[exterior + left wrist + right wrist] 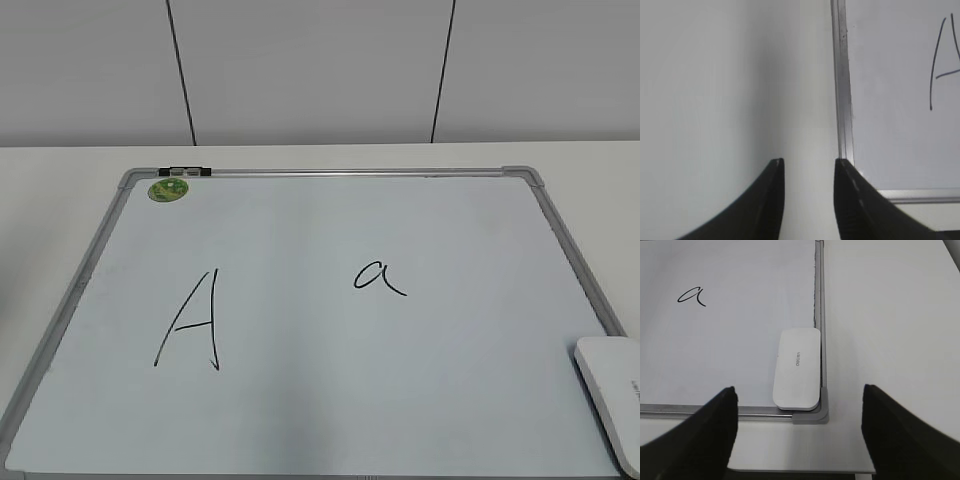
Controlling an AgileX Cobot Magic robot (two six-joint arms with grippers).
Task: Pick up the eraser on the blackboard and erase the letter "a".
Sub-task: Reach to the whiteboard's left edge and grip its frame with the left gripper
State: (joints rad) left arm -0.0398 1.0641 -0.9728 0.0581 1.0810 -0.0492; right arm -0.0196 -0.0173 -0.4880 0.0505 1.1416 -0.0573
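The blackboard [300, 400] is a pale whiteboard with a silver frame, lying flat on the white table. The small cursive letter "a" [378, 277] is at its middle right; it also shows in the right wrist view [691, 296]. The white eraser [797, 368] lies in the board's near right corner, and its edge shows in the exterior view [612, 395]. My right gripper [799, 395] is open and empty, above the table edge just short of the eraser. My left gripper [808, 162] is open and empty, beside the board's left frame [844, 100]. Neither gripper shows in the exterior view.
A larger capital "A" [192, 320] is drawn on the board's left half and partly shows in the left wrist view [942, 60]. A round green magnet [167, 189] sits at the far left corner. The table's front edge [805, 471] lies under my right gripper.
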